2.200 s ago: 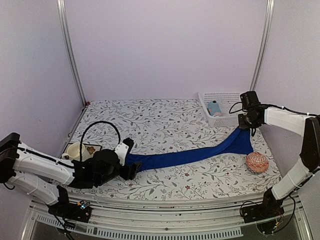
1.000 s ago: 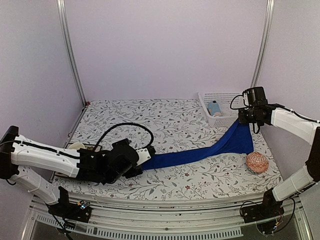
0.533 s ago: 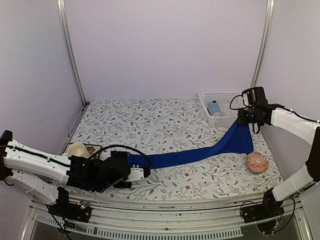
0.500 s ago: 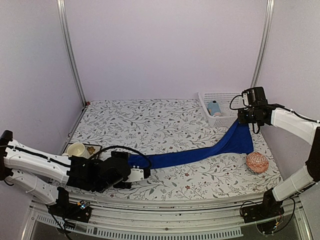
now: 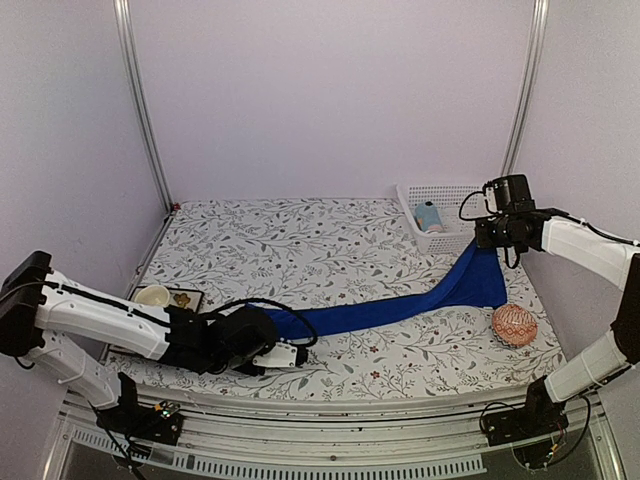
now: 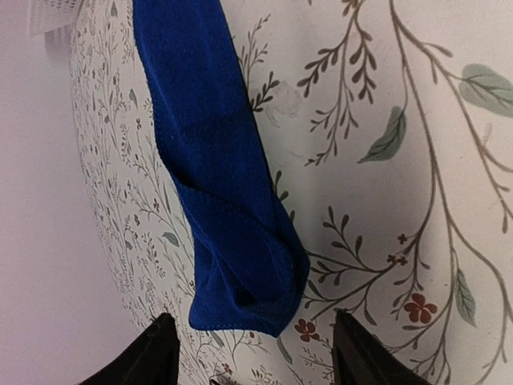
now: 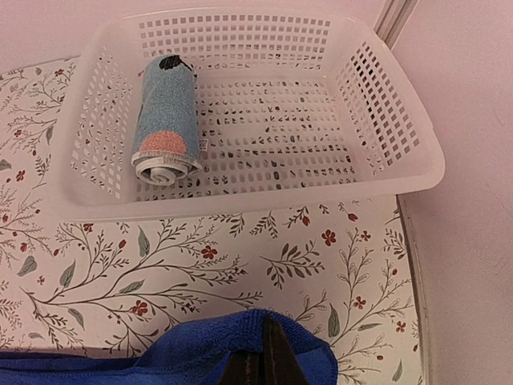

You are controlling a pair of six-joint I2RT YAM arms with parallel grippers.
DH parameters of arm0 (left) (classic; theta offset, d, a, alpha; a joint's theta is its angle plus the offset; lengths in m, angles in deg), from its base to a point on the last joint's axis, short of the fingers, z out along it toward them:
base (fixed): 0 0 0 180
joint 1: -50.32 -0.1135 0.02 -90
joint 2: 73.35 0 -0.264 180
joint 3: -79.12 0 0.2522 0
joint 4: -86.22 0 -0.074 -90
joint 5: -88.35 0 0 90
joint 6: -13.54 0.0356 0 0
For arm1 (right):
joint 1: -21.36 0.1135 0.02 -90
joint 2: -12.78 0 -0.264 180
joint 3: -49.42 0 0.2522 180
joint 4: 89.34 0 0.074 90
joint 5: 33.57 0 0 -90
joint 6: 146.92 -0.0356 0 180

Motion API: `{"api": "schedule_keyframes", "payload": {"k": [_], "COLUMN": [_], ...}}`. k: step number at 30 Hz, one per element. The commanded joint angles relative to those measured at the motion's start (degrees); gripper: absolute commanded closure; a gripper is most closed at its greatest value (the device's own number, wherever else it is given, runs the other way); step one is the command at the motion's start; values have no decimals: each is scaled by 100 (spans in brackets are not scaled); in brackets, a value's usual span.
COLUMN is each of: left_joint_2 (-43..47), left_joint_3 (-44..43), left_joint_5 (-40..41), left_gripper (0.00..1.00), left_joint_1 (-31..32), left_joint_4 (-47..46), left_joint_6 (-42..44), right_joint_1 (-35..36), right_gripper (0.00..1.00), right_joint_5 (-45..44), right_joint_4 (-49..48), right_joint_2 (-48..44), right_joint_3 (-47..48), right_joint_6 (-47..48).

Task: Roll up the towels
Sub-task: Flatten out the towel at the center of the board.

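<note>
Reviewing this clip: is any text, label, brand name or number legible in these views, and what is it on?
No readable text in any view.
light-blue towel, rolled in the basket: a black mark and an orange patch, no letters.
patterned ball: decoration only.
royal-blue towel: plain.
tablecloth: floral print only.

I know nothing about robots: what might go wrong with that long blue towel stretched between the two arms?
The left gripper, jaws open, straddles the folded near end of the royal-blue towel; closing off-centre may catch only one layer, so the roll starts crooked. The right gripper pinches just the far edge, which might slip free. Dragging the towel may nudge the patterned ball near it.
</note>
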Motion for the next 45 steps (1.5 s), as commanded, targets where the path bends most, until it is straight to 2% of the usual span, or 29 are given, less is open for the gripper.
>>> {"api": "schedule_keyframes", "payload": {"k": [1, 5, 16, 24, 39, 41, 42, 43, 45], "left_joint_2": [-250, -438, -927, -1134, -1470, -1472, -1474, -1472, -1443], "left_joint_3": [-232, -284, -529, -635, -818, -841, -853, -868, -877], "left_joint_5": [-339, -370, -461, -482, -388, -383, -393, -360, -321], "left_gripper": [40, 50, 57, 72, 78, 82, 89, 100, 100], "left_joint_1": [-228, -289, -374, -452, -577, -592, -597, -599, -607], "left_joint_4": [-277, -384, -152, -85, 304, 312, 305, 295, 221], "left_joint_6": [233, 309, 254, 175, -81, -88, -94, -104, -102], "right_joint_1": [21, 23, 21, 21, 20, 21, 21, 19, 22], "right_gripper": [96, 96, 96, 96, 96, 96, 96, 96, 96], "right_joint_5": [71, 81, 73, 78, 126, 126, 126, 126, 117], "right_joint_4": [-120, -129, -126, -129, -129, -129, -124, -133, -121], "right_joint_2": [-135, -137, -135, -154, -209, -222, -222, -220, -219], "right_joint_3": [-57, -64, -64, -64, -91, -92, -93, -95, -98], "right_joint_6": [41, 41, 50, 50, 48, 46, 49, 50, 50]}}
